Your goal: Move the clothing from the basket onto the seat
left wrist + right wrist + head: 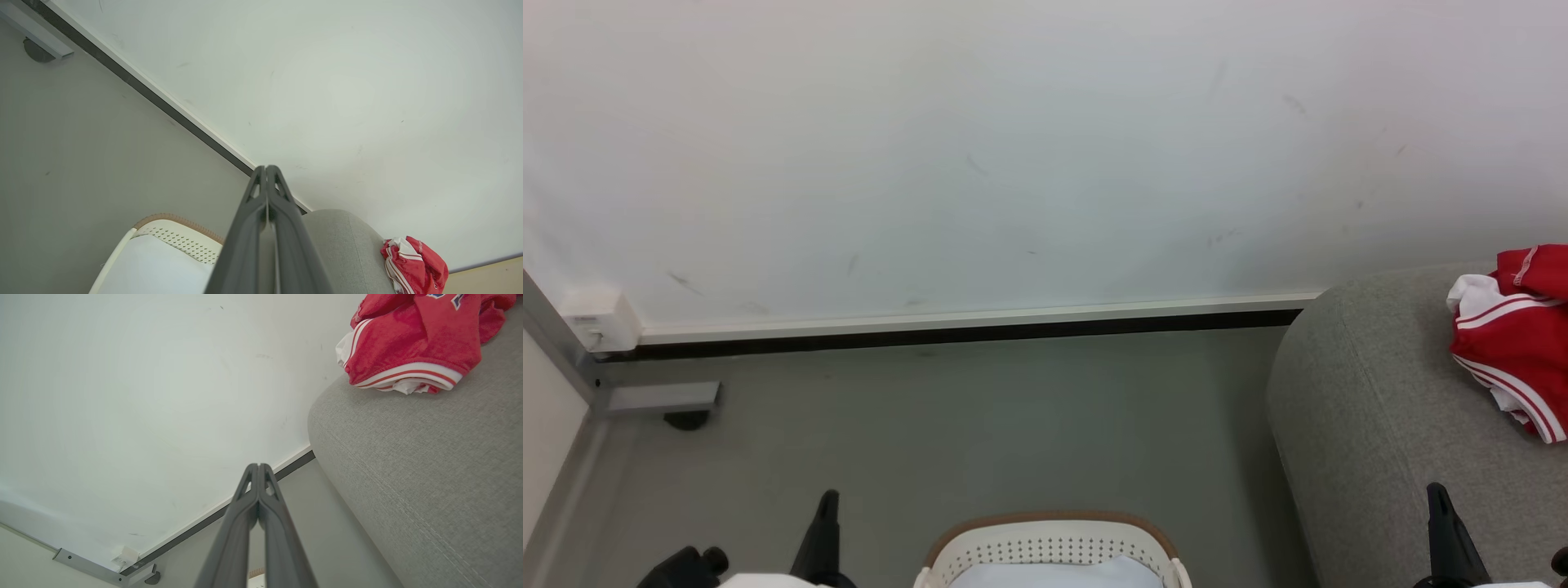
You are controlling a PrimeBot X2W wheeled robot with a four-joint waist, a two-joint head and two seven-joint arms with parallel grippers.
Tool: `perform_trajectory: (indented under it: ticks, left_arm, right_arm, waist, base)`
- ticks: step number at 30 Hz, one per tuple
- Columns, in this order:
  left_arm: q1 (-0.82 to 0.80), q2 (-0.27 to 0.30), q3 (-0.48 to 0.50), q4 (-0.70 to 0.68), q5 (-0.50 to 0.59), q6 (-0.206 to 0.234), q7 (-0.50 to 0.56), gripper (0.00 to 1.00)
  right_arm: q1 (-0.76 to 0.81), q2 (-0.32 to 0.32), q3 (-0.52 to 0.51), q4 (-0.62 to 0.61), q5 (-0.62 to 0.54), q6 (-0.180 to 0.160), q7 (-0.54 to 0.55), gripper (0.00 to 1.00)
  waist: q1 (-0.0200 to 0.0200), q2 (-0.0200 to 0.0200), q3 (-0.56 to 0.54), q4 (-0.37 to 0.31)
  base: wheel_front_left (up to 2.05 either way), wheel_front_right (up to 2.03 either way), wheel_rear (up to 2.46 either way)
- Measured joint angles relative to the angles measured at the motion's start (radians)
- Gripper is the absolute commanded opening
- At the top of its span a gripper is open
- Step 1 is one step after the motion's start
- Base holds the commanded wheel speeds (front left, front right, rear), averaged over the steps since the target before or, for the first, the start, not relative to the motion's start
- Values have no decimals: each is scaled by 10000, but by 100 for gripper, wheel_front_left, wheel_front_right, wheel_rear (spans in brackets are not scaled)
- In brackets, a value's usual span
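Floor (980, 425): grey, smooth, faint scuffs; met white wall (1013, 163) at dark skirting strip (964, 333).
Basket (1054, 523) stood on floor at near edge of head view, well apart from wall. Pale bluish-white cloth (1054, 576) lay inside.
Seat (1364, 392) stood on floor right of basket, rounded arm toward it, strip of bare floor between.
Clothing (1515, 343) lay crumpled on seat top, toward wall end.
Metal frame foot (662, 398) rested on floor at far left, by skirting strip.

left claw (828, 498): closed tight, empty, tips up | right claw (1437, 490): closed tight, empty, tips up
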State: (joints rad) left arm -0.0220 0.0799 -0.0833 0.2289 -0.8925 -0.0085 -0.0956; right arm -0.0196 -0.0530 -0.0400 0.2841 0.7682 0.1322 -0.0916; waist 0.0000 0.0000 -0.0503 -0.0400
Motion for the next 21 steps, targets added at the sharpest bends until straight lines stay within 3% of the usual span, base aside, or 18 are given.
perform_trajectory:
  ticks: [21]
  left_arm:
    - [-245,-86,625,-119,-2196,-186,667,0]
  right_arm:
    - [-362,2,-236,-84,2658,-2,646,0]
  waist:
    - [0,0,117,96]
  base:
    - [0,0,0]
